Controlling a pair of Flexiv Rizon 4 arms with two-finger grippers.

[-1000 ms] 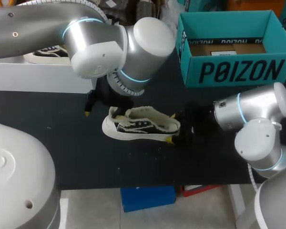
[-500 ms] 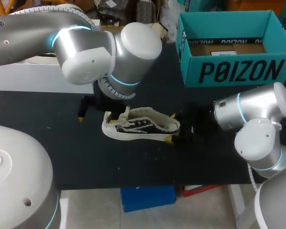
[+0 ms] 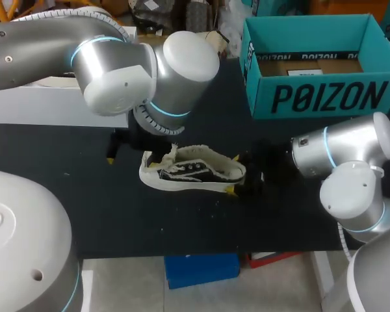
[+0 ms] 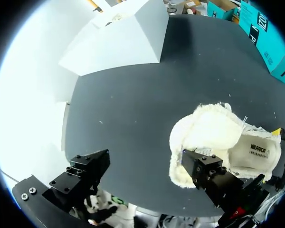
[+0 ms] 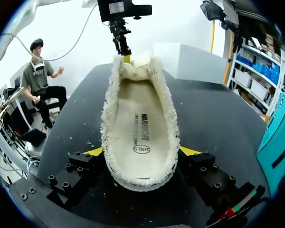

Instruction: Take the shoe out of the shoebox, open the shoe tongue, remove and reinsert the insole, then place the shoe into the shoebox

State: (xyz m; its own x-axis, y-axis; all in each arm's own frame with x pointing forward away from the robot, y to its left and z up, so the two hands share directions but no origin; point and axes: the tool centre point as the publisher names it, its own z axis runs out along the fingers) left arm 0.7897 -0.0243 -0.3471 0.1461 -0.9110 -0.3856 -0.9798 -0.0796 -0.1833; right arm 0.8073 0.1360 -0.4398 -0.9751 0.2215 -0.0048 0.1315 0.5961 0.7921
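The fleece-lined shoe (image 3: pixel 192 172) stands upright on its sole on the black tabletop (image 3: pixel 117 214), outside the teal shoebox (image 3: pixel 312 97), which stands open at the far right corner. A white box (image 3: pixel 52 104) stands at the far left. The head view shows the right end effector (image 3: pixel 234 174) at one end of the shoe and the left end effector (image 3: pixel 134 156) at the other, but the left arm's bulk hides how the latter meets it. The right wrist view settles the right side: the end effector (image 5: pixel 141 152) is closed on the shoe (image 5: pixel 109 123), one yellow tip pressed against each fleecy flank. This view looks straight down into the opening at the insole (image 5: pixel 137 118) lying flat inside. It also catches one of the left arm's fingers (image 5: pixel 125 47) reaching down onto the far end. The left wrist view shows that end effector (image 4: pixel 142 178) spread wide and holding nothing. One finger touches the fleece edge of the shoe (image 4: pixel 218 137), while the other hangs over bare tabletop well apart from it. Beyond lie the white box (image 4: pixel 133 42) and a corner of the shoebox (image 4: pixel 268 38).
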